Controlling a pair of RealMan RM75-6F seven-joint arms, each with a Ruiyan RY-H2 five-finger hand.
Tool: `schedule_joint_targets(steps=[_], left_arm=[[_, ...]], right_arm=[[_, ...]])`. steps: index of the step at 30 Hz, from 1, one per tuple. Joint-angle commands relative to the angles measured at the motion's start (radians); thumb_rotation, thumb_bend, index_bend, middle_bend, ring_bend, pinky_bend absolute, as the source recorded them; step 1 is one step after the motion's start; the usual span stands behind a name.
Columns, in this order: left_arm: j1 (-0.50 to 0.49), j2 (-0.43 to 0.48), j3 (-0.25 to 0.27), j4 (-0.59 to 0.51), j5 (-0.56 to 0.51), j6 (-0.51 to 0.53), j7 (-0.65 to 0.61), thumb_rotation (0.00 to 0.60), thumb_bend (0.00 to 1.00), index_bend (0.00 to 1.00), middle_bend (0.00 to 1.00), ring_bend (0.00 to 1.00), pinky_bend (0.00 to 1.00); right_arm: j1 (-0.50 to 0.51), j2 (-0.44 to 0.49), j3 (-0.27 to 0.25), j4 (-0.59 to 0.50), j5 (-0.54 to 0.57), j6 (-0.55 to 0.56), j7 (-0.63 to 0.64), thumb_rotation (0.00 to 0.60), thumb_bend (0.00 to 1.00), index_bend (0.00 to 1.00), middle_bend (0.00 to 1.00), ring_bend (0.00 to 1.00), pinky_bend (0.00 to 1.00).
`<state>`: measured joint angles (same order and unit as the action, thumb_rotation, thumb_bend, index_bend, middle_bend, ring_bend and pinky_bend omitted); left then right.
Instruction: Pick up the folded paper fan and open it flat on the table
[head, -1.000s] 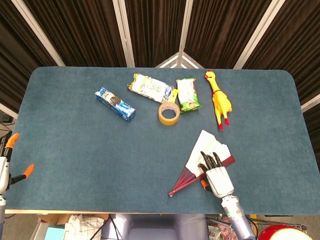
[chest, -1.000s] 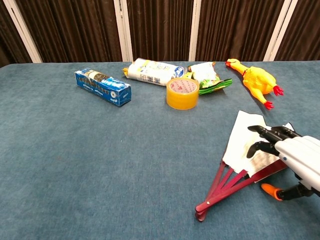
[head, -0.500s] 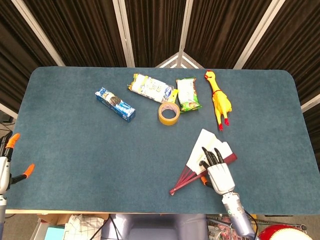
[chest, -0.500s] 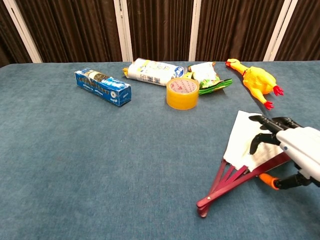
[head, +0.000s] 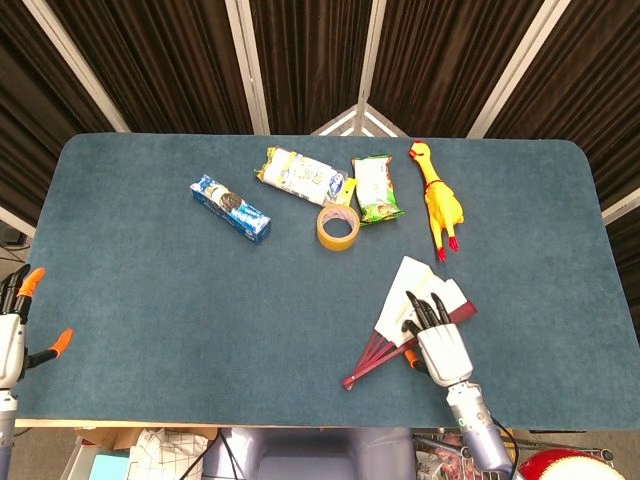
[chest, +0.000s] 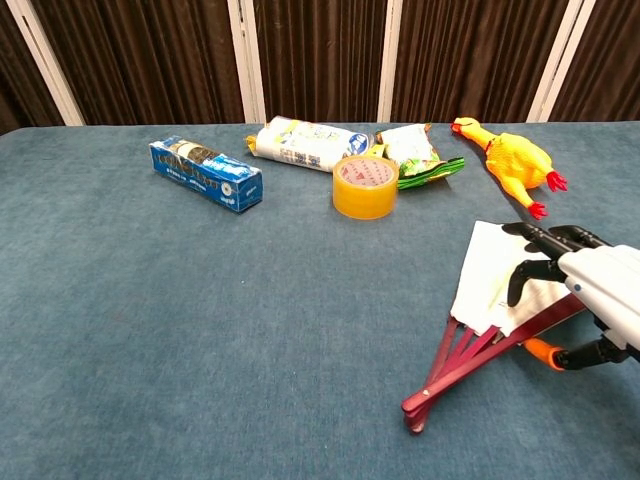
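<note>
The paper fan lies partly spread near the table's front right, with white paper at the top and dark red ribs running down-left to the pivot. My right hand is over its right side, dark fingers curled down onto the paper. The orange-tipped thumb sits under the outer rib, so the hand pinches that rib. In the chest view the fan rests on the cloth and the right hand is at the frame's right edge. My left hand hangs off the table's left side, its fingers apart and holding nothing.
Behind the fan stand a yellow tape roll, a green snack packet, a white packet, a blue box and a yellow rubber chicken. The blue table's front edge runs just below the fan's pivot.
The right hand has slid a little to the right, taking the fan along. The ribs' pivot end has shifted right too. The left hand has stayed put at the frame's edge.
</note>
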<state>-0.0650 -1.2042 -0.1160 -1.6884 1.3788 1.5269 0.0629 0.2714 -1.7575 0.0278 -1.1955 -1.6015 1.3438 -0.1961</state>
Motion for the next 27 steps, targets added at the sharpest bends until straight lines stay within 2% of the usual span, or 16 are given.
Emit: schedule_joint_targets(steps=[1,9,16,27], left_arm=[[0.001,0.000,0.001,-0.001,0.001,0.001,-0.001,0.600,0.34,0.11,0.00,0.00,0.00],[0.002,0.002,-0.002,-0.001,-0.003,0.003,-0.002,0.600,0.34,0.11,0.00,0.00,0.00],[0.000,0.000,0.000,-0.002,-0.005,-0.003,0.004,0.600,0.34,0.11,0.00,0.00,0.00],[0.002,0.004,0.005,-0.007,0.003,-0.002,0.000,0.600,0.34,0.12,0.00,0.00,0.00]], right_arm=[[0.006,-0.004,-0.002,0.013,0.003,-0.012,-0.003,0.600,0.32,0.48,0.07,0.16,0.07],[0.019,-0.026,-0.004,0.060,0.007,-0.029,0.015,0.600,0.32,0.51,0.08,0.17,0.07],[0.026,-0.048,-0.003,0.098,0.000,-0.015,0.047,0.600,0.34,0.63,0.12,0.20,0.10],[0.031,-0.049,-0.010,0.124,-0.012,0.007,0.100,0.600,0.37,0.67,0.13,0.21,0.11]])
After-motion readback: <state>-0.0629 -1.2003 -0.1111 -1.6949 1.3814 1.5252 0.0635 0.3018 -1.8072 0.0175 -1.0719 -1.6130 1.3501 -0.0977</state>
